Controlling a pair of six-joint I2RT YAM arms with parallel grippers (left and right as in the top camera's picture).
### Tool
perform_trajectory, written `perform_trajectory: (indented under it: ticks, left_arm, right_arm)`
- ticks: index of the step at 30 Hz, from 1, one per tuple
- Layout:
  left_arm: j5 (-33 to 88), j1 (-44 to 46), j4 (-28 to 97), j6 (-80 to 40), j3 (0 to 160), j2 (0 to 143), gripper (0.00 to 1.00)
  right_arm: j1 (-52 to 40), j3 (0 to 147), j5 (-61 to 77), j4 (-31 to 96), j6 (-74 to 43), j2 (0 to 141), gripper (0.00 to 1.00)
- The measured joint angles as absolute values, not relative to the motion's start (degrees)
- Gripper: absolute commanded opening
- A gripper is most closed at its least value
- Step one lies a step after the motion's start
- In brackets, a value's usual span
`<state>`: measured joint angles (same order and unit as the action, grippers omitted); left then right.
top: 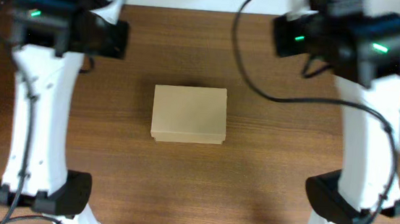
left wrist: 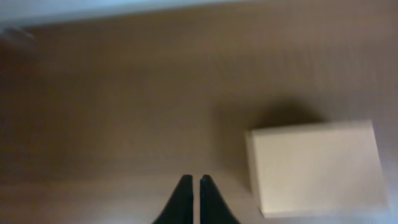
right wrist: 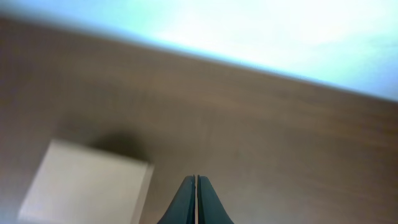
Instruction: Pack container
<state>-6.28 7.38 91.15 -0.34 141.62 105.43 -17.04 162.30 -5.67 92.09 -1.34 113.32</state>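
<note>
The container [top: 189,113] is a plain tan cardboard box lying in the middle of the wooden table with its lid down. It shows in the left wrist view [left wrist: 317,167] at lower right and in the right wrist view [right wrist: 87,186] at lower left. My left gripper [left wrist: 193,179] is shut and empty, raised above the table to the left of the box. My right gripper [right wrist: 196,178] is shut and empty, raised to the right of the box. In the overhead view both sets of fingers are hidden under the arm heads.
The brown wooden table [top: 193,191] ends at a pale far edge [right wrist: 261,68]. The arm bases stand at the near left [top: 40,192] and near right [top: 344,204]. Black cables [top: 261,81] hang over the table by the right arm.
</note>
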Motion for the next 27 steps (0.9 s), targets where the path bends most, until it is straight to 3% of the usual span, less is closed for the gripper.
perform_trajectory:
  ticks: [6,15,17,19,20,21,27]
  left_arm:
    - [-9.06,4.54,87.66,-0.64,155.11,99.72,0.27]
    - [-9.72,4.51,81.49,-0.86,165.91,91.13,0.50]
    - [-9.74,4.51,80.75,-0.89,166.10,89.67,0.60]
    - [-9.74,4.51,80.71,-0.73,166.10,88.42,0.92]
    - [-9.74,4.51,80.71,-0.93,166.10,87.96,1.00]
    - [-9.74,4.51,80.75,-1.04,166.10,87.57,1.00]
    - [-9.74,4.51,84.09,-1.10,166.10,86.19,1.00]
  right_arm:
    - [-10.22,174.89,-6.94,92.40,-5.04,108.25,0.04]
    - [-9.87,179.61,-7.03,88.79,-6.70,96.77,0.05]
    - [-9.87,179.65,-7.03,87.42,-7.16,94.85,0.17]
    - [-9.87,179.65,-6.96,86.32,-7.62,93.14,0.44]
    - [-9.87,179.65,-6.90,86.00,-7.31,92.18,0.81]
    - [-9.87,179.65,-6.83,85.91,-7.46,91.64,0.99]
    - [-9.87,179.85,-6.83,86.35,-7.25,89.12,0.99]
